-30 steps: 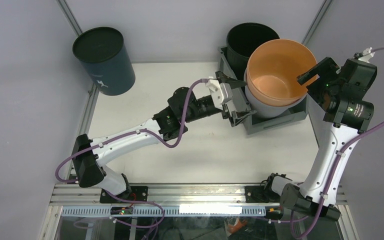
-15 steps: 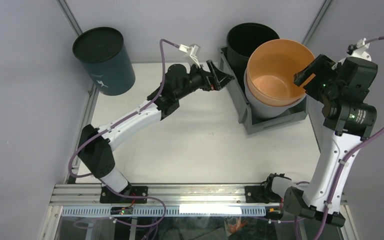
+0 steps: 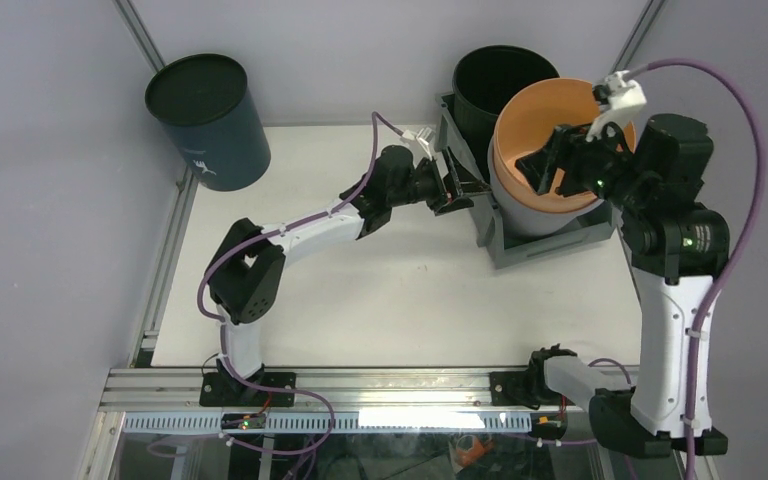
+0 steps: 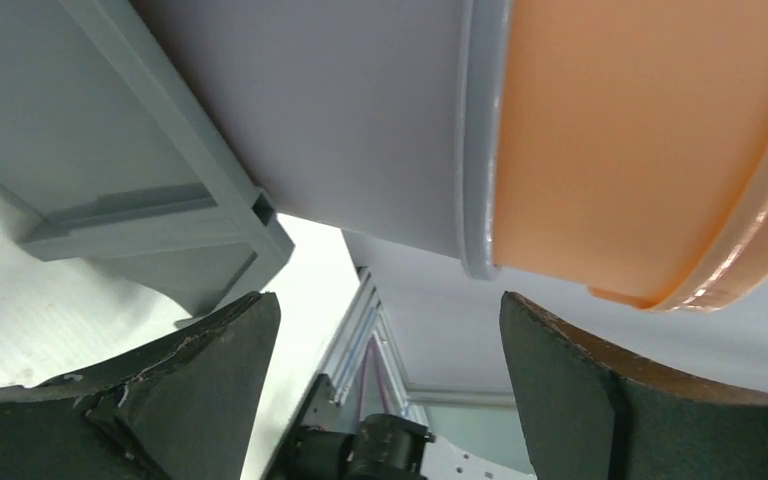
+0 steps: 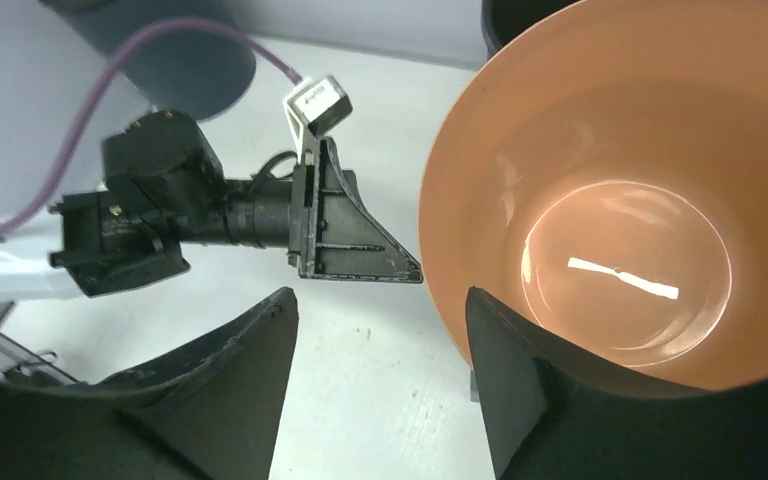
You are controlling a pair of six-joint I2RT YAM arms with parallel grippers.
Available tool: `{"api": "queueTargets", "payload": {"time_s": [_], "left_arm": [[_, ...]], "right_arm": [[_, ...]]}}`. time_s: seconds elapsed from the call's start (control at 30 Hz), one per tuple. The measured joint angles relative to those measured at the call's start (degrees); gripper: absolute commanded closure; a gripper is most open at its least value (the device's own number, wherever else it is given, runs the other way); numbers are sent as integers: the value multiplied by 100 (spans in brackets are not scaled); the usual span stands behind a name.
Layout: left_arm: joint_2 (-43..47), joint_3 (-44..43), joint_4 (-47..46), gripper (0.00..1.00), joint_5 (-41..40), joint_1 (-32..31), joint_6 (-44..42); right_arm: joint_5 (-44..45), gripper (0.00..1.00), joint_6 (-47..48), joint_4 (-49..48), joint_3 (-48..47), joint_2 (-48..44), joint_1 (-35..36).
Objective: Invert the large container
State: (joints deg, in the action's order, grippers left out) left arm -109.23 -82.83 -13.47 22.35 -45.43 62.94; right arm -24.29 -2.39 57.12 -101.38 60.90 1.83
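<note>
Your white tabletop (image 3: 360, 300), enclosed by pale grey walls (image 3: 50, 250), carries the grey bin (image 3: 550, 243) upright, far right. Your left pincer (image 3: 460, 185) is spread, empty, beside its wall. Your right pincer (image 3: 542, 165) is spread, empty, over the orange bucket (image 3: 530, 115).

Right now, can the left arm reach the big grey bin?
Probably yes: the left gripper is open right beside a wall of the large container, with nothing between them.

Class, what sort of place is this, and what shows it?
Probably a robotics test cell: left arm and right arm bolted to a metal rail, plain grey walls around a white table.
</note>
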Motion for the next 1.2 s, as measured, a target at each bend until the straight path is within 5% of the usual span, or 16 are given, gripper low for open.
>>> {"api": "queueTargets", "payload": {"time_s": [0.23,0.4,0.57,0.83,1.2], "left_arm": [[-31,7,-778,21,223,-22,555],[-181,-245,-852,30,332,-114,632],[-417,-328,-909,39,380,-114,737],[-855,-474,-966,41,614,-109,962],[-866,-546,-1401,47,782,-114,1303]], "right_arm": [[1069,32,752,35,483,284,1233],[1875,39,1058,63,627,590,1716],[2455,53,1252,52,693,804,1827],[2865,60,1458,57,756,826,1827],[2944,91,1641,68,841,955,1858]]}}
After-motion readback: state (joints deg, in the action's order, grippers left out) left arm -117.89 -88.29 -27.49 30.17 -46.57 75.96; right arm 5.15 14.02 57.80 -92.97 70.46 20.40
